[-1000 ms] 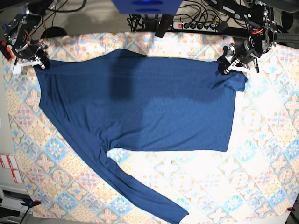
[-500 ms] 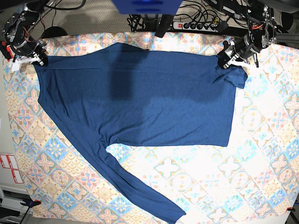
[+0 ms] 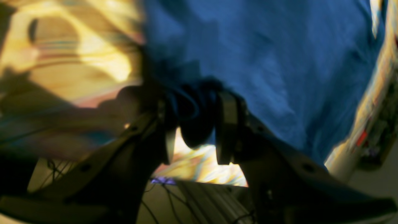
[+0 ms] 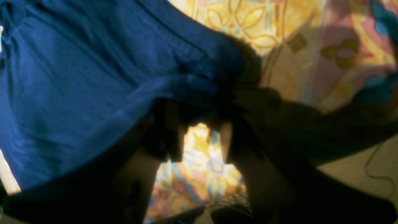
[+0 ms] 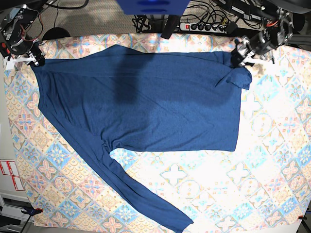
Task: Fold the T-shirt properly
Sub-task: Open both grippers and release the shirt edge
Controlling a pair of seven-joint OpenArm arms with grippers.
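Note:
The dark navy T-shirt (image 5: 146, 107) lies spread flat on the patterned tablecloth (image 5: 204, 194). One long sleeve (image 5: 141, 199) runs to the near edge, and the other is bunched at the far right corner (image 5: 238, 77). My right gripper (image 5: 30, 54) is at the shirt's far left corner. In its wrist view the right gripper (image 4: 199, 124) is open, tablecloth shows through the gap and the shirt's hem (image 4: 186, 84) lies across the tips. My left gripper (image 5: 241, 54) is at the far right corner. Up close the left gripper (image 3: 192, 118) is open with a lump of shirt fabric (image 3: 194, 124) loose between its fingers.
A power strip (image 5: 204, 26) and loose cables lie just beyond the table's far edge. White labels (image 5: 9, 174) are on the left side, off the cloth. Bare tablecloth stretches to the right of the shirt and in front of it.
Both grippers have moved toward the far edge, drawing the shirt's top edge straighter and farther back. Both have gone from shut on the shirt's corners to open.

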